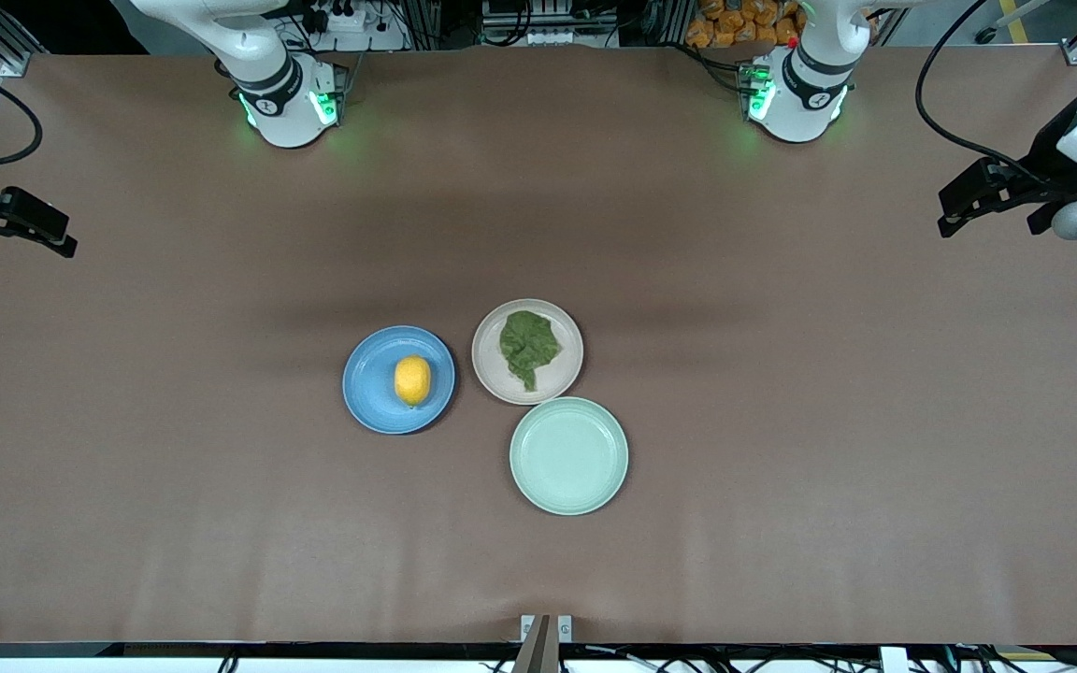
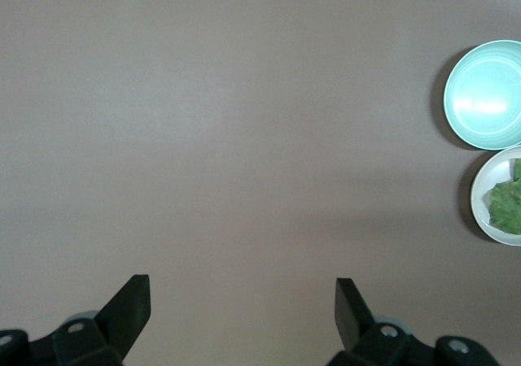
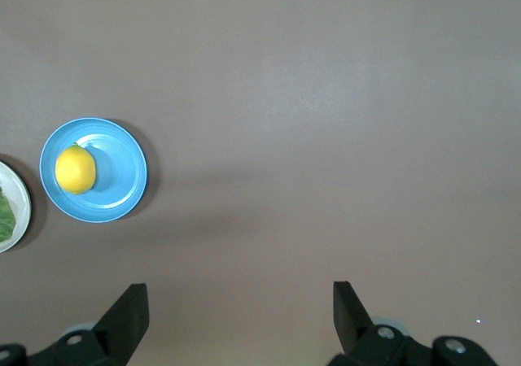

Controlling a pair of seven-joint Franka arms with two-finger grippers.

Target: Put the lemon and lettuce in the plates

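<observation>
The lemon lies in the blue plate mid-table; both show in the right wrist view, lemon and blue plate. The lettuce lies in the beige-pink plate beside it, toward the left arm's end; they also show in the left wrist view, lettuce and plate. My left gripper hangs open and empty over bare table at the left arm's end. My right gripper hangs open and empty over bare table at the right arm's end.
An empty mint-green plate sits just nearer the front camera than the beige-pink plate, almost touching it; it also shows in the left wrist view. The brown table spreads wide around the three plates.
</observation>
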